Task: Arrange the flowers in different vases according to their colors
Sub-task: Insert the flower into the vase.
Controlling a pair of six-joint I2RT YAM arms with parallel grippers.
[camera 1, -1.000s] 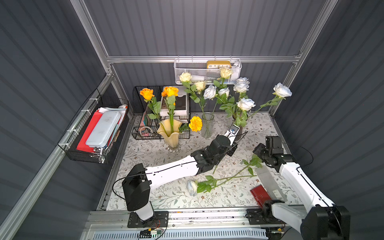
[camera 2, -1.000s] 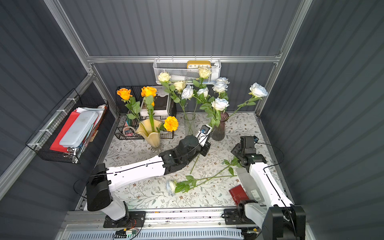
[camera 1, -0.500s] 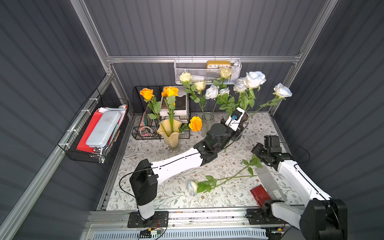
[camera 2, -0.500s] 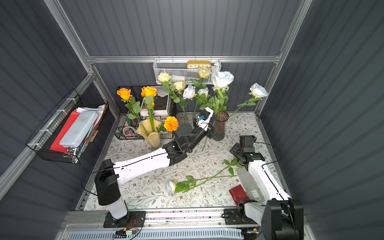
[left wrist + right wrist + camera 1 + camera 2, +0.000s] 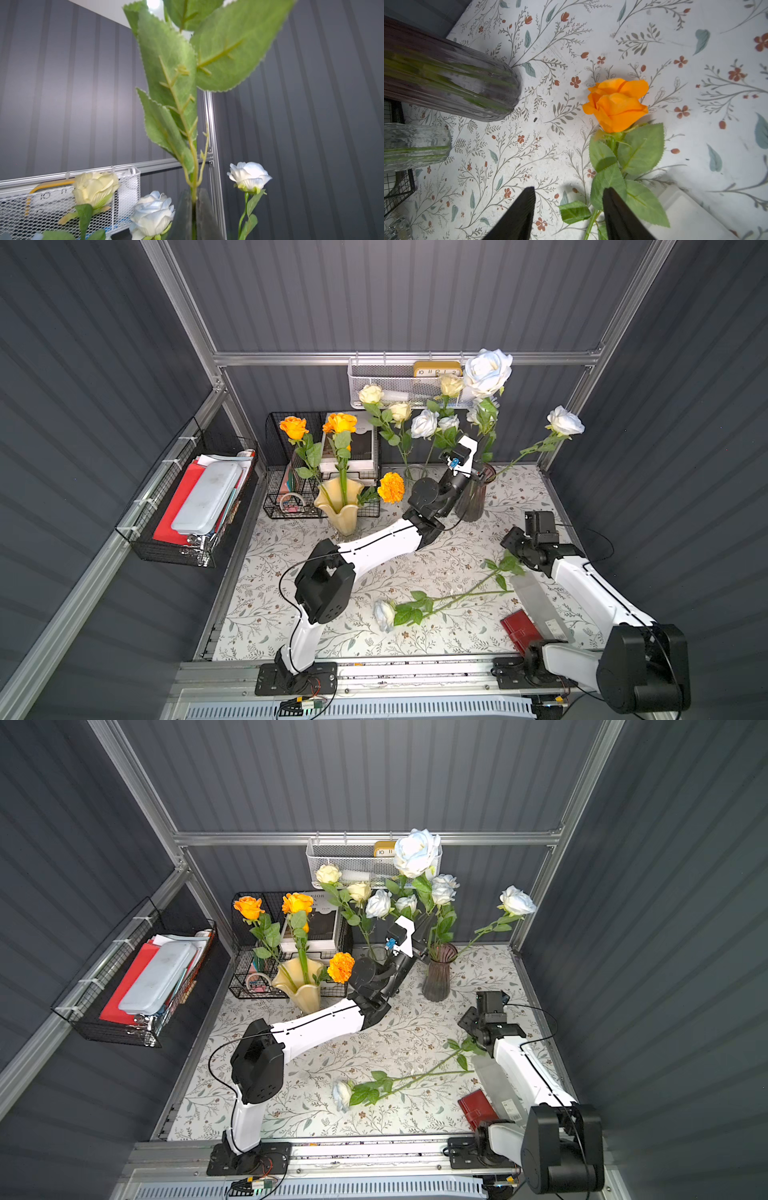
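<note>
Green stem (image 5: 193, 193) of a white rose (image 5: 487, 371) is sitting pinched between my left jaws, standing upright over the purple vase (image 5: 438, 977) at 1 o'clock on the desk (image 5: 291, 614). My right jaws are hanging spread at 3 o'clock, above an orange rose (image 5: 616, 104) lying flat on the desk.

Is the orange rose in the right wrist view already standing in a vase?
No, the orange rose lies flat on the floral tablecloth, outside any vase.
</note>
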